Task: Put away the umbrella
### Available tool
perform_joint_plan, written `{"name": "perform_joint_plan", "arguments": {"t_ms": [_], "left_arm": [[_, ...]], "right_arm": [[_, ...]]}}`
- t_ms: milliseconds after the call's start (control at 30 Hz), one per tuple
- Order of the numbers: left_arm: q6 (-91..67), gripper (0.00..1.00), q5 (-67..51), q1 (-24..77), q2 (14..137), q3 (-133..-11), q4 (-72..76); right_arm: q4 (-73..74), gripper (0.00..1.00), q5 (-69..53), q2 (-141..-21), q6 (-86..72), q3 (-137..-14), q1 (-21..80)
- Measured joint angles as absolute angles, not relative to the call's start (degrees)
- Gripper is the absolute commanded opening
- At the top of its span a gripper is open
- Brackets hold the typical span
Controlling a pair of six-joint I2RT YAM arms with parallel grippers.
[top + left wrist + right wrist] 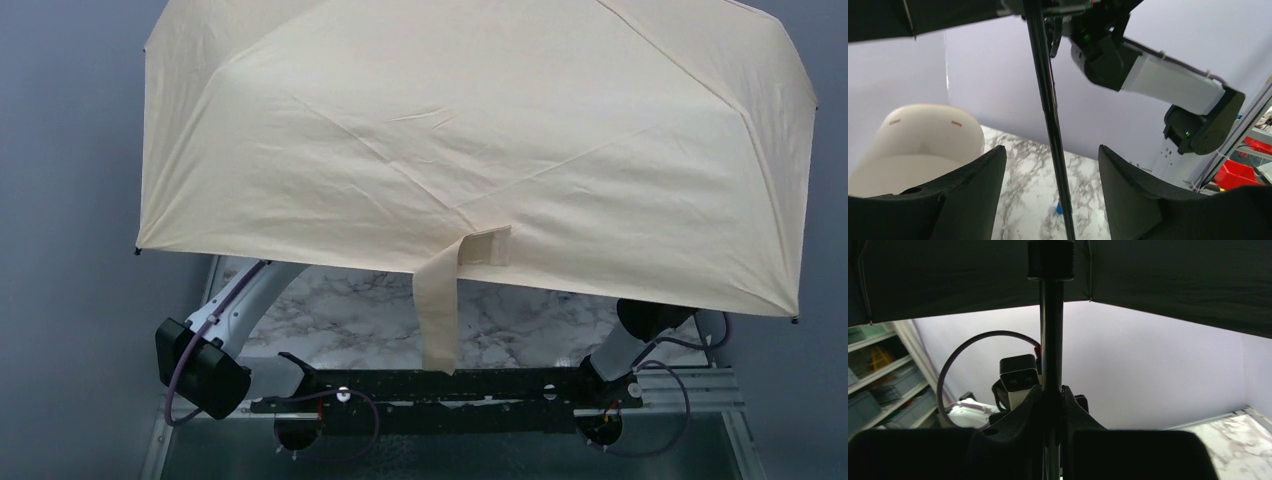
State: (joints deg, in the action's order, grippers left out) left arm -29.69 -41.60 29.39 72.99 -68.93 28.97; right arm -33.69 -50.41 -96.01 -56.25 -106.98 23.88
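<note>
The umbrella (470, 140) is open, and its cream canopy covers most of the table in the top view. Its tan strap (437, 310) hangs down at the front. Both grippers are hidden under the canopy there. In the left wrist view the black shaft (1048, 100) runs upright between the jaws of my left gripper (1050, 150), which is open with gaps on both sides. In the right wrist view my right gripper (1052, 390) is shut on the shaft (1051, 330) below the black collar (1050, 260). The handle knob is out of view.
A white cylindrical drum (923, 145) stands on the marble table (1023, 200) to the left of the shaft. The right arm (1158, 75) reaches in high on the shaft. Both arms (230, 320) (630, 335) rise from a black rail (450, 385). Shelves with bins (883, 375) stand beyond.
</note>
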Motion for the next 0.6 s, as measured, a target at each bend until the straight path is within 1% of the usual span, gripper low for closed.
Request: {"name": "perform_joint_plan", "arguments": {"t_ms": [100, 267, 333, 400, 467, 600], "left_arm": [[-30.8, 0.63, -42.4, 30.1, 73.7, -71.0, 29.9], [-32.0, 0.61, -43.9, 32.1, 76.2, -74.1, 32.1], [-32.5, 0.59, -44.4, 32.8, 77.1, -74.6, 32.9], [-32.8, 0.52, -44.6, 33.3, 77.9, -74.8, 33.2], [-33.3, 0.42, -44.8, 33.8, 78.9, -75.7, 33.4], [-34.2, 0.11, -45.8, 35.1, 80.6, -77.9, 34.0]], "right_arm": [[-36.6, 0.01, -51.2, -96.0, -60.2, -106.9, 23.9], [-43.8, 0.01, -52.2, -96.3, -67.7, -106.9, 23.9], [-46.8, 0.01, -52.4, -96.7, -70.5, -106.9, 23.9], [-48.9, 0.01, -52.6, -97.1, -72.5, -106.9, 23.9], [-50.1, 0.01, -52.7, -97.3, -73.8, -106.9, 23.9], [-51.2, 0.01, -52.8, -97.3, -75.0, -106.9, 23.8]]}}
